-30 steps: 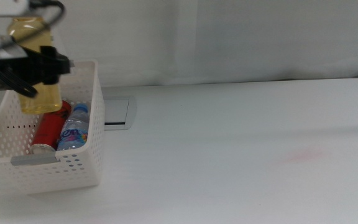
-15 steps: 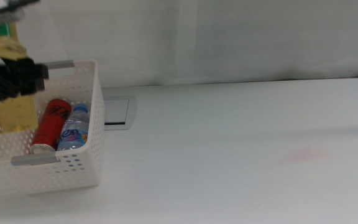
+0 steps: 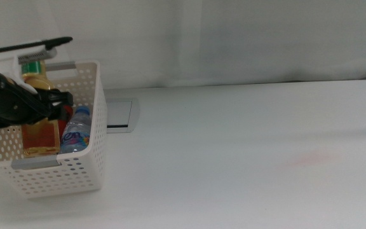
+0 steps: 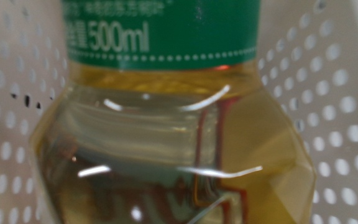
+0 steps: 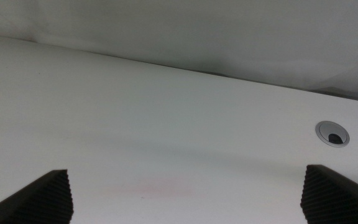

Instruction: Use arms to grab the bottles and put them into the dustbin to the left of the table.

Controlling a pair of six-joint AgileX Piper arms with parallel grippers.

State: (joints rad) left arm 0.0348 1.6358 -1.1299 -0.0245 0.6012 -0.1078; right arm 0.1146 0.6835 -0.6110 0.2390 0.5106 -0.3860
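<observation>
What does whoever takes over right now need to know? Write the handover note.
Left end effector: down in the dustbin, gripping the yellow-liquid bottle.
Right end effector: open, holding nothing, waiting over the table at its right side.
Bottles: yellow-liquid bottle upright inside the dustbin; water bottle lying beside it; red can mostly hidden behind them. No bottles show on the table.
Done: all three are in the dustbin.
Left: let go of the yellow-liquid bottle, then lift the left arm out.
</observation>
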